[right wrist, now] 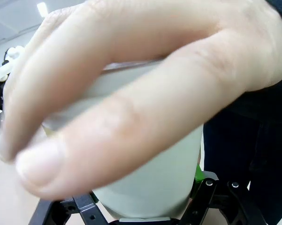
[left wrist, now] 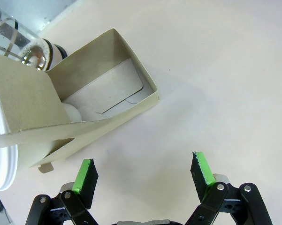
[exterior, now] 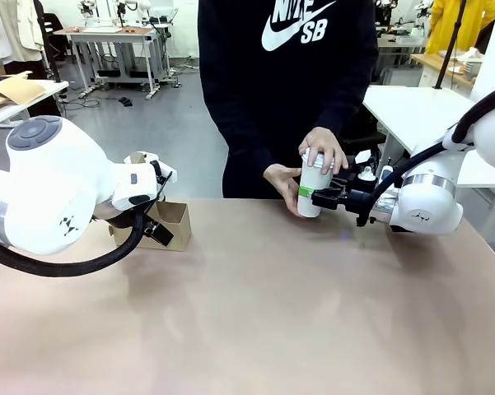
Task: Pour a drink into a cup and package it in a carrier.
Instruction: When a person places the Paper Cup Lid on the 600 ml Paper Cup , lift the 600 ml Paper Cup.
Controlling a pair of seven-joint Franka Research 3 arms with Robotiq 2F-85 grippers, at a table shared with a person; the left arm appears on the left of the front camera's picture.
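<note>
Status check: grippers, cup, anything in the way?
Left gripper open, hovering beside the carrier. Right gripper shut on the cup. Person's hands on the cup too, one over its top.

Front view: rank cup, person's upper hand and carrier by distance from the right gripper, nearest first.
1. cup: clamped in the right gripper.
2. person's upper hand: resting over the cup's top.
3. carrier: far off, at the picture's left.

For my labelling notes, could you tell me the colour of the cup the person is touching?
White cup with a green band, best in the front view.
</note>
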